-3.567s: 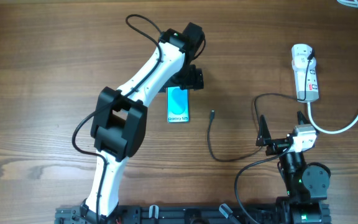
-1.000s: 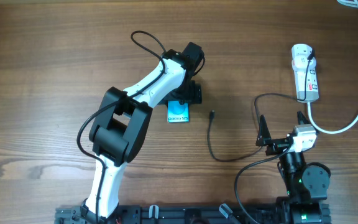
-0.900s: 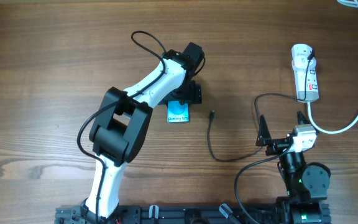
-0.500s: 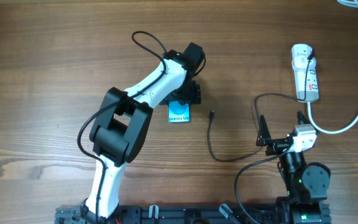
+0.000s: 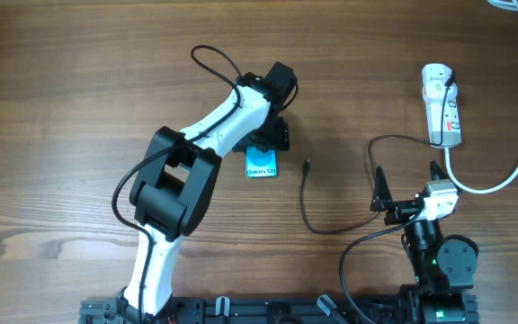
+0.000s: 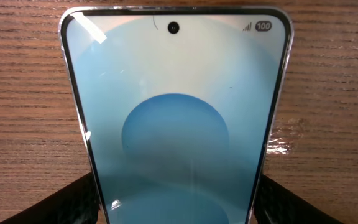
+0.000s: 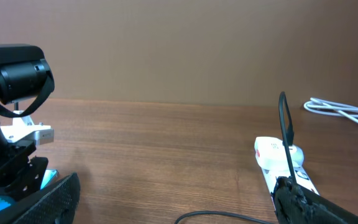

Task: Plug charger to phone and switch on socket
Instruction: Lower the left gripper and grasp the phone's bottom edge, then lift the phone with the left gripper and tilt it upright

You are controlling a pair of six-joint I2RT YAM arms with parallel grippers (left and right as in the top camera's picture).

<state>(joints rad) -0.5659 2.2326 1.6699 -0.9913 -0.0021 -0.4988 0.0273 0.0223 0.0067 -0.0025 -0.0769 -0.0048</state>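
Note:
The phone [image 5: 261, 163] lies flat on the wooden table, cyan screen up; it fills the left wrist view [image 6: 176, 124]. My left gripper [image 5: 263, 147] is over its far end, and both dark fingers [image 6: 61, 202] sit against its long edges, shut on it. The charger [image 5: 302, 202] is a thin black cable; its small connector tip [image 5: 307, 165] lies free on the table right of the phone. The white socket [image 5: 442, 117] with its red mark lies at the far right. My right gripper [image 5: 409, 184] hovers open and empty near the front right, short of the socket [image 7: 278, 158].
A thick white cord [image 5: 511, 171] loops from the socket to the right table edge and back corner. The charger cable arcs across the table in front of my right gripper [image 7: 216, 216]. The left arm [image 7: 11, 93] stands at the left of the right wrist view.
My left gripper has narrowed onto the phone's edges, and the phone has shifted slightly to the right. The right arm, cable and socket have not moved.

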